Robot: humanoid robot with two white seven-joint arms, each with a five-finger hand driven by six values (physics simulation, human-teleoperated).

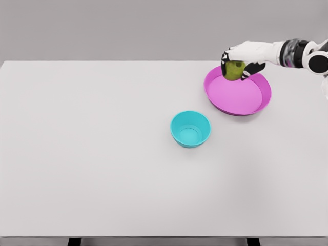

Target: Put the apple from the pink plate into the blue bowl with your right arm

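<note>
bowl [190, 129] near; right hand [242, 60] grips apple [234, 70] over plate [241, 100].

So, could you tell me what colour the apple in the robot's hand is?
Yellowish green; the apple shows best in the head view, held by the right hand.

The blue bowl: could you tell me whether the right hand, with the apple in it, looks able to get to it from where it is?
Probably yes. The right hand grips the apple above the far-left rim of the pink plate, and only the plate's left side and then bare table lie between it and the blue bowl, whose mouth is open and empty.
</note>
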